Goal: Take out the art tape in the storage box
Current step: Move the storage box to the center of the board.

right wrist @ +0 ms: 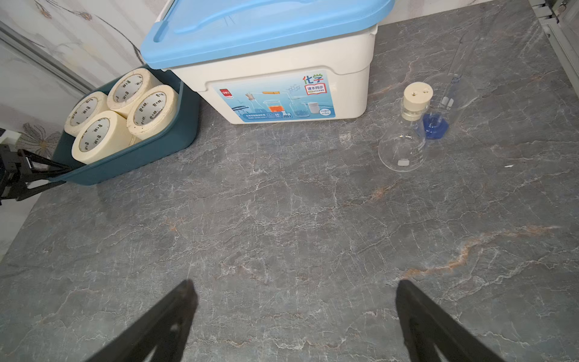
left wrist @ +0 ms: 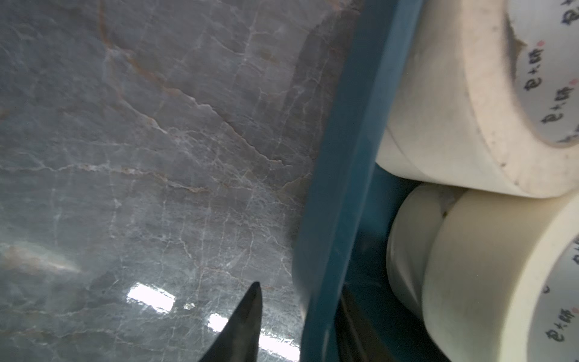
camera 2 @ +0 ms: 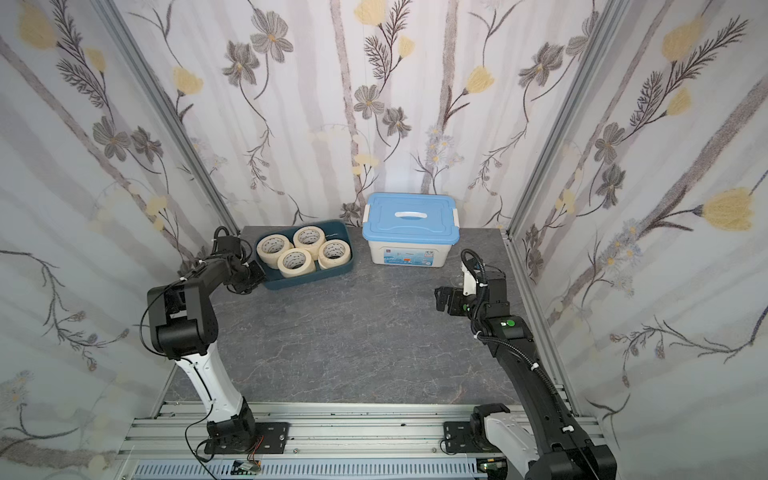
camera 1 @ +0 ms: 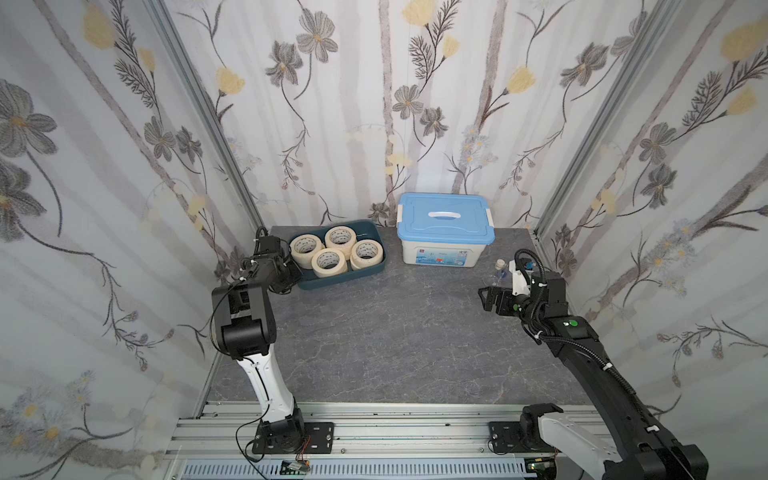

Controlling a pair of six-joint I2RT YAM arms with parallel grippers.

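Note:
The storage box [camera 1: 345, 280] is a dark teal tray at the back left of the table, also seen in a top view [camera 2: 316, 276]. Cream art tape rolls [camera 1: 328, 262] stand in it in stacks, several tops showing. My left gripper [camera 1: 297, 276] is at the box's near left corner. In the left wrist view the left gripper [left wrist: 300, 286] straddles the box wall [left wrist: 354, 156], one finger outside and one inside, pinching it beside a tape roll [left wrist: 470, 275]. My right gripper [right wrist: 294, 282] hangs open over bare table at the right, also in a top view [camera 1: 484, 297].
A white bin with a light-blue handled lid [camera 1: 444, 232] stands right of the tray. A stoppered glass flask [right wrist: 404, 147] and a glass cylinder on a blue base [right wrist: 435, 125] stand near the right wall. Flowered walls close in three sides.

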